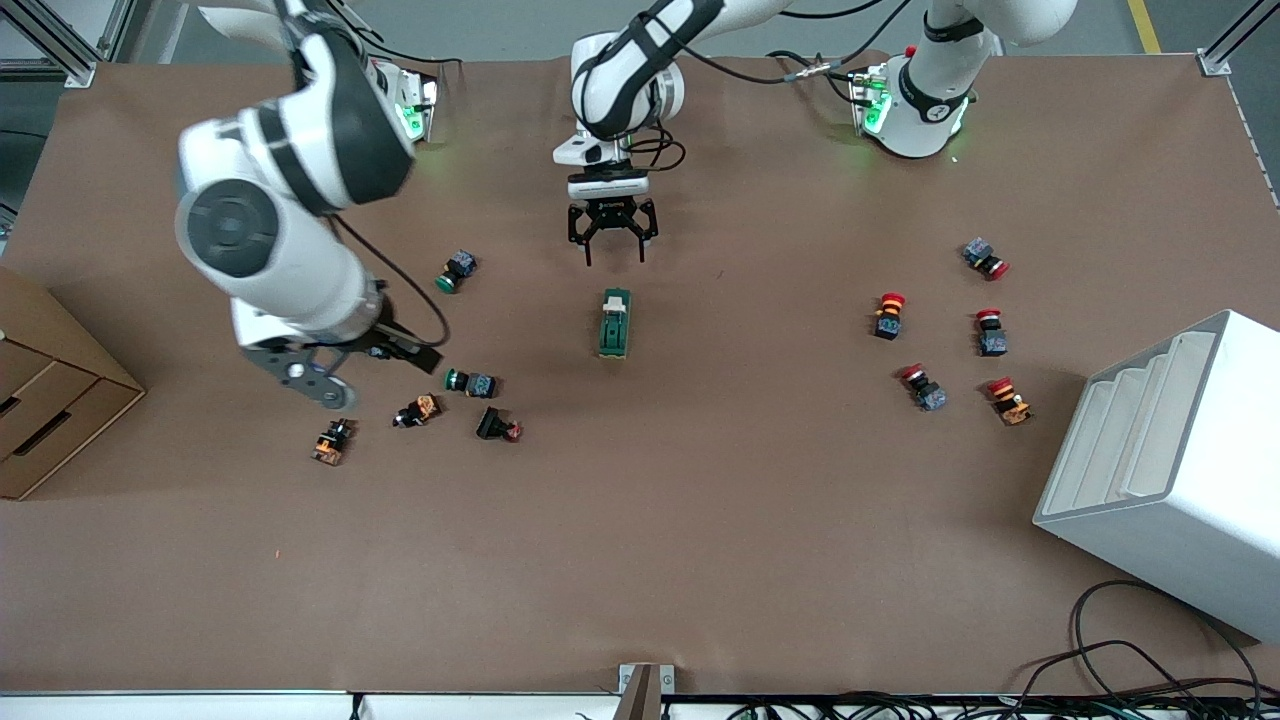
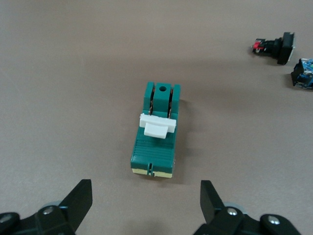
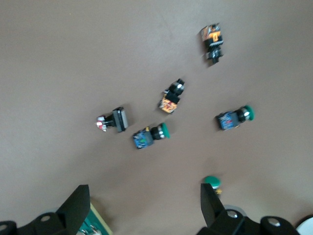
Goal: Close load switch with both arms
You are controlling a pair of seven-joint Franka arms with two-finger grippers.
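Observation:
The load switch (image 1: 614, 323) is a dark green oblong block lying flat at mid-table, its cream-white lever tab (image 2: 157, 126) across its top. My left gripper (image 1: 613, 258) hovers open just off the switch's end that is farther from the front camera. In the left wrist view the switch (image 2: 157, 142) lies ahead of the open left gripper (image 2: 145, 196), with nothing between the fingers. My right gripper (image 1: 410, 355) hangs open over the push-button cluster toward the right arm's end. In the right wrist view a corner of the switch (image 3: 95, 223) shows beside the empty right gripper (image 3: 144, 196).
Green-capped buttons (image 1: 458, 271) (image 1: 470, 382), orange-bodied ones (image 1: 418, 410) (image 1: 332, 441) and a black one (image 1: 498, 427) lie under the right arm. Several red-capped buttons (image 1: 888, 315) sit toward the left arm's end, near a white rack (image 1: 1170, 470). Cardboard drawers (image 1: 50, 400) stand at the right arm's end.

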